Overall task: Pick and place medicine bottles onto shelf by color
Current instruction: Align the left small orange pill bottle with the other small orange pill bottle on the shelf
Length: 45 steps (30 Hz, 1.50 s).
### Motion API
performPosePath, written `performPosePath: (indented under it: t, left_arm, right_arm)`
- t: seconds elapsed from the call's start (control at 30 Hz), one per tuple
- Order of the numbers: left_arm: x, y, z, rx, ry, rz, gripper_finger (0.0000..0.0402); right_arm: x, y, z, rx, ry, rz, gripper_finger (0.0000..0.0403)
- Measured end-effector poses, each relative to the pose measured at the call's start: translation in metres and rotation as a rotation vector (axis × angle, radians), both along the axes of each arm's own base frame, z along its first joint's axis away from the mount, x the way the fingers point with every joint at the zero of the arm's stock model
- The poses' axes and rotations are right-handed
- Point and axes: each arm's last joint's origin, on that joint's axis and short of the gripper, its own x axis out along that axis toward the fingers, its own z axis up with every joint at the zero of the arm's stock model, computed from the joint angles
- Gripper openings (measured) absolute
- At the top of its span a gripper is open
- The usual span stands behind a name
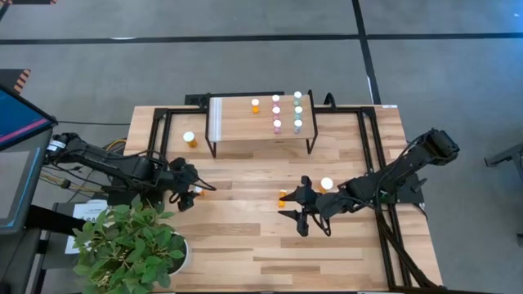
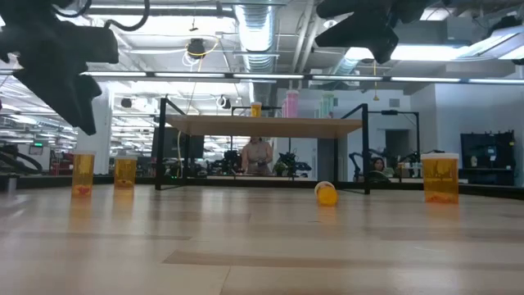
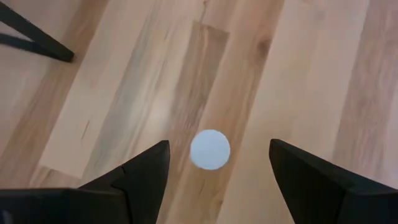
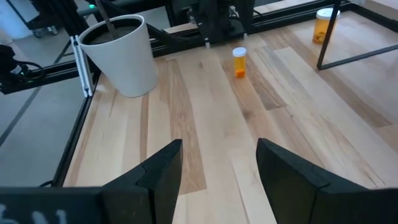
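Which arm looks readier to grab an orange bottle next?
The left. Its open left gripper hangs directly over a white-capped small orange bottle, fingers either side. The right gripper has no bottle between its fingers.

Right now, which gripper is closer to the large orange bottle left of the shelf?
Left. The left gripper sits just below the large orange bottle, over a small one; the right gripper is far across the table.

Leafy green plant [image 1: 131, 243] in a round white pot [image 4: 123, 55] at the near-left corner of the light-wood plank tabletop [image 1: 245, 245]. Black metal frame rails [image 1: 372, 155] along the tabletop's edges. Grey floor [image 1: 245, 57] all around. Seated person [image 2: 257, 156] far back in the room.
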Motion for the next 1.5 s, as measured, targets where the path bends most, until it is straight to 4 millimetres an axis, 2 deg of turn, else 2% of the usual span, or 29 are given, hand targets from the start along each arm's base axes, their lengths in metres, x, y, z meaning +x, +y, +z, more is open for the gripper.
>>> performPosePath:
  t: [0.53,0.77,1.13,1.5]
  left_arm:
    - [0.019,-0.004,-0.026,0.039,0.178,-0.007,0.0264]
    - [0.023,0.002,-0.029,0.017,0.190,0.021,0.0256]
    - [0.027,0.007,-0.028,0.012,0.165,0.043,0.0197]
    - [0.027,0.006,-0.028,-0.034,0.167,0.008,0.0111]
  right_arm:
    - [0.000,0.000,-0.001,-0.013,0.011,0.001,0.0224]
    - [0.000,0.000,-0.001,-0.012,0.010,0.001,0.0224]
    - [0.000,0.000,-0.001,-0.013,0.012,0.001,0.0224]
    - [0.000,0.000,-0.001,-0.010,0.007,0.001,0.0224]
